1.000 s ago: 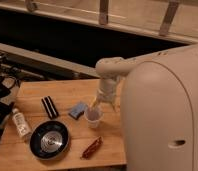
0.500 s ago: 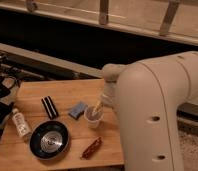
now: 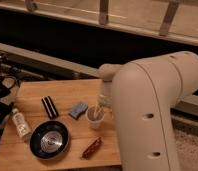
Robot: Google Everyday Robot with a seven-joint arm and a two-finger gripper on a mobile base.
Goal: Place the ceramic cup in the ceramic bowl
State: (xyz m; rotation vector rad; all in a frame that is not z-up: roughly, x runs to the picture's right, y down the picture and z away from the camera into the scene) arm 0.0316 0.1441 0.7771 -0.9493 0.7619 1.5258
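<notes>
The ceramic cup (image 3: pixel 95 119) is a small pale tumbler standing upright on the wooden table (image 3: pixel 67 95), right of centre. My gripper (image 3: pixel 98 109) comes down from the big white arm directly over the cup, with a finger reaching to or into its rim. The ceramic bowl (image 3: pixel 50 140) is a dark round dish with a silvery ringed centre, lying at the front left of the table, a short way left of and nearer than the cup. The bowl holds nothing.
A small blue block (image 3: pixel 78 110) lies just left of the cup. A black bar (image 3: pixel 49 106) lies further left, a white labelled bottle (image 3: pixel 20 123) at the left edge, and a reddish-brown wrapped item (image 3: pixel 91 147) near the front edge. The white arm body (image 3: pixel 152 115) fills the right side.
The arm body has swung further into view and covers more of the right side. The gripper has stayed over the cup, and the cup has shifted slightly to the right.
</notes>
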